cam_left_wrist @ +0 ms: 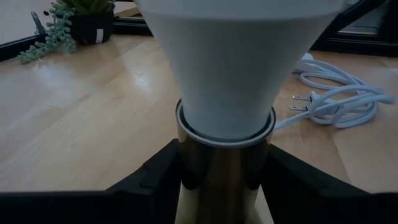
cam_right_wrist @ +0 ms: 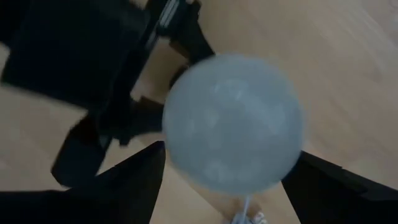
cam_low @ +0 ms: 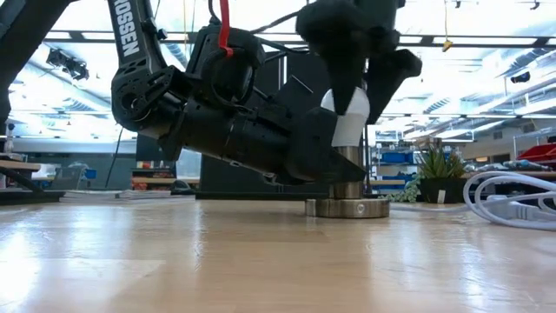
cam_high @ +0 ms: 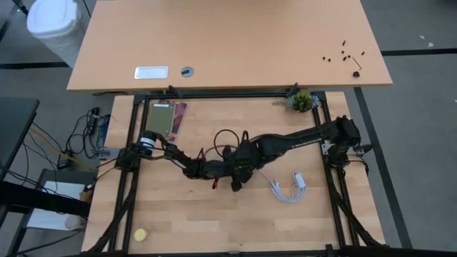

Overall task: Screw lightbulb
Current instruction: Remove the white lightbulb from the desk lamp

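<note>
Bulb: the bulb (cam_low: 349, 117) is standing upright in the socket (cam_low: 347, 198) near the middle of the table (cam_high: 214, 221), white glass up, its base hidden inside the metal collar.
Socket: its round silvery foot is sitting flat on the wood, with the collar rising from it to meet the bulb's neck (cam_left_wrist: 225, 93).
Left gripper: the left gripper (cam_low: 334, 169) is reaching in low from the left, its fingers (cam_left_wrist: 155, 177) standing on either side of the socket's collar; jaws are part open around it, and contact cannot be told.
Right gripper: the right gripper (cam_low: 363, 65) is hanging over the bulb from above, its fingers (cam_right_wrist: 134, 186) flanking the glass globe (cam_right_wrist: 231, 121); jaws are wide, closing around the bulb's top, though a firm grip cannot be confirmed.
Cable: a white cable (cam_high: 289, 187) is lying coiled just right of the grippers.
Plant: a small potted plant (cam_high: 302, 101) is sitting at the table's far right corner.
Ball: a yellow ball (cam_high: 141, 234) is resting near the front left edge.
</note>
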### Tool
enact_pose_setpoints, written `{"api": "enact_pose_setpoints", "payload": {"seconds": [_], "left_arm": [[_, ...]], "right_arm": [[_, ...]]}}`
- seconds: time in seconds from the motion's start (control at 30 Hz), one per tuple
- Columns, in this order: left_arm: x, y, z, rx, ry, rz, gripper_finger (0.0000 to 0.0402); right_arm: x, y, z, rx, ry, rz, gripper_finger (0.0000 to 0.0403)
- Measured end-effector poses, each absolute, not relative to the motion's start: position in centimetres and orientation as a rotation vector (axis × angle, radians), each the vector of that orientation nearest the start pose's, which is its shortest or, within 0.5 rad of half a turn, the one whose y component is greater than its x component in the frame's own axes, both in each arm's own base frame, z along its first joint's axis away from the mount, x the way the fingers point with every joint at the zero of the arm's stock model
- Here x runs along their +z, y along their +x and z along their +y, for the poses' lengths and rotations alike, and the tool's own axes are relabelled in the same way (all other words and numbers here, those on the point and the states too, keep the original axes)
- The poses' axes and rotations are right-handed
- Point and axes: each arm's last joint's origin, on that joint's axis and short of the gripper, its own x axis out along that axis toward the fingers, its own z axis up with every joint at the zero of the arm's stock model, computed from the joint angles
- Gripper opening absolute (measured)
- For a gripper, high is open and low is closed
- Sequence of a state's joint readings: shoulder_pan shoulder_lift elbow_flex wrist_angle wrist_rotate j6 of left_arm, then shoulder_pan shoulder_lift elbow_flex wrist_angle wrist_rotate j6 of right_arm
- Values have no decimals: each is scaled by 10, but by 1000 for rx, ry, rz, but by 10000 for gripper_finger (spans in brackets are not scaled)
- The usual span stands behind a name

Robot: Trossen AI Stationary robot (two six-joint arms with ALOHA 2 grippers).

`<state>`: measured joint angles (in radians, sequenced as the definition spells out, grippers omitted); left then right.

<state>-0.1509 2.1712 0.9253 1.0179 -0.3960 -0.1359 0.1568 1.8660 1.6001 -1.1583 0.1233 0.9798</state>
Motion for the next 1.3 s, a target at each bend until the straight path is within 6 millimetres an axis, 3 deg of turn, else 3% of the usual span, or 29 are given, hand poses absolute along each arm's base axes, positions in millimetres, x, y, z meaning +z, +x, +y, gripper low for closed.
{"api": "enact_pose_setpoints", "payload": {"seconds": [0.2, 0.83, 1.3], "left_arm": [[87, 394, -48, 258, -73, 202, 188], [88, 394, -48, 260, -75, 199, 188], [88, 394, -49, 259, -74, 201, 188]], "right_arm": [[257, 363, 39, -676, 678, 1237, 320], [256, 363, 27, -701, 705, 1257, 320], [255, 363, 24, -685, 741, 1275, 392]]}}
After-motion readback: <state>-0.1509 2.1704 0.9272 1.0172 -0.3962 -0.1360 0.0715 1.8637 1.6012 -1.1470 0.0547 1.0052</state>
